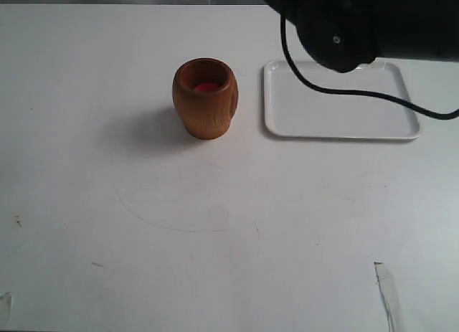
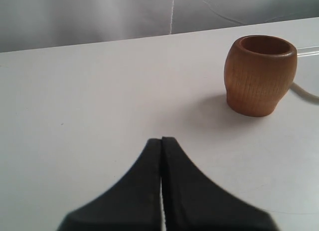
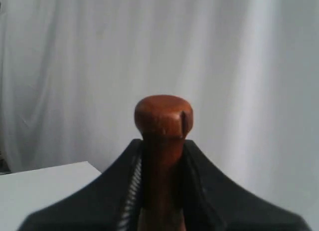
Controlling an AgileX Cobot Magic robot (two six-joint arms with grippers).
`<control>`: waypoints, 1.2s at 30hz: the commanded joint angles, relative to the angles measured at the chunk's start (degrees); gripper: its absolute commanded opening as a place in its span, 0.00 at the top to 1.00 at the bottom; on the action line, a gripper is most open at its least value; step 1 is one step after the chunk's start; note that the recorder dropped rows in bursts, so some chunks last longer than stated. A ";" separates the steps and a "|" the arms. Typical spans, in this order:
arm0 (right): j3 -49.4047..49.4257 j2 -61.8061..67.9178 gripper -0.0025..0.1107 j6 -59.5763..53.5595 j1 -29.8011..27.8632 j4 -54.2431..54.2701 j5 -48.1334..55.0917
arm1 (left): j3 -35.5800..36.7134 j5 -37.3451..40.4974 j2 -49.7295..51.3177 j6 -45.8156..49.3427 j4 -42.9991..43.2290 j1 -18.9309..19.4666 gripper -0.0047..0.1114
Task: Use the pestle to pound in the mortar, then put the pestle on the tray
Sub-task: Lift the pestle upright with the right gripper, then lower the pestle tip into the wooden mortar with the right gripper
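1. Left tool [image 2: 161, 142]: clenched, its two black fingers pressed together tip to tip, low over the white worktop [image 2: 75, 116]
2. Mortar [image 1: 205, 97]: upright on the worktop, left of the tray and apart from it, its inside showing red; in the left wrist view it stands well ahead of the left tool, off to one side
3. Tray [image 1: 337, 113]: white, flat on the worktop, its far edge partly hidden by the dark right arm [image 1: 344, 24], whose black cable [image 1: 326, 89] crosses over it
4. Right tool [image 3: 163, 143]: grasping the pestle [image 3: 163, 116] by its neck, knob poking past the fingertips against a pale curtain [image 3: 75, 66]; the thick end is hidden
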 commanded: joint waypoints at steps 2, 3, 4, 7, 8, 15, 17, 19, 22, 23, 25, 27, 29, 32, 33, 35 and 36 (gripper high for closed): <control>3.34 1.82 0.98 2.71 -1.45 -2.63 -5.55 | 0.03 -0.17 -0.07 -0.47 -0.42 -0.44 0.96; 4.55 2.34 0.98 3.03 -1.90 -1.51 -7.57 | 0.03 -0.17 -0.07 -0.47 -0.42 -0.44 0.96; 5.86 2.96 0.98 3.20 -2.31 -1.07 -10.56 | 0.03 -0.17 -0.07 -0.47 -0.42 -0.44 0.96; 9.34 5.01 0.98 6.36 -4.09 -0.50 -19.06 | 0.03 -0.17 -0.07 -0.47 -0.42 -0.44 0.96; 10.21 5.78 0.98 6.96 -4.62 -0.50 -21.07 | 0.03 -0.17 -0.07 -0.47 -0.42 -0.44 0.96; 10.80 10.97 0.98 9.02 -6.13 -3.89 -24.08 | 0.03 -0.17 -0.07 -0.47 -0.42 -0.44 0.96; 10.80 12.64 0.98 9.02 -6.13 -4.12 -23.96 | 0.03 -0.17 -0.07 -0.47 -0.42 -0.44 0.96; 10.80 14.21 0.98 9.02 -6.13 -4.12 -23.59 | 0.03 -0.17 -0.07 -0.47 -0.42 -0.44 0.96; 10.80 16.52 0.98 9.51 -6.13 -4.25 -23.38 | 0.03 -0.17 -0.07 -0.47 -0.42 -0.44 0.96; 10.80 17.39 0.98 9.93 -6.13 -4.55 -23.18 | 0.03 -0.17 -0.07 -0.47 -0.42 -0.44 0.96; 10.89 18.25 0.98 10.92 -6.13 -5.06 -22.78 | 0.03 -0.17 -0.07 -0.47 -0.42 -0.44 0.96; 10.89 18.88 0.98 11.13 -6.13 -5.06 -20.51 | 0.03 -0.17 -0.07 -0.47 -0.42 -0.44 0.96; 10.89 18.88 0.98 11.13 -6.13 -5.06 -15.80 | 0.03 -0.17 -0.07 -0.47 -0.42 -0.44 0.96; 10.89 18.88 0.98 10.81 -6.13 -6.01 -10.51 | 0.03 -0.17 -0.07 -0.47 -0.42 -0.44 0.96; 10.89 18.88 0.98 10.81 -6.13 -6.92 -10.40 | 0.03 -0.17 -0.07 -0.47 -0.42 -0.44 0.96; 10.89 18.73 0.98 10.81 -6.13 -6.93 -12.65 | 0.03 -0.17 -0.07 -0.47 -0.42 -0.44 0.96; 10.89 18.55 0.98 10.81 -6.13 -6.38 -14.63 | 0.03 -0.17 -0.07 -0.47 -0.42 -0.44 0.96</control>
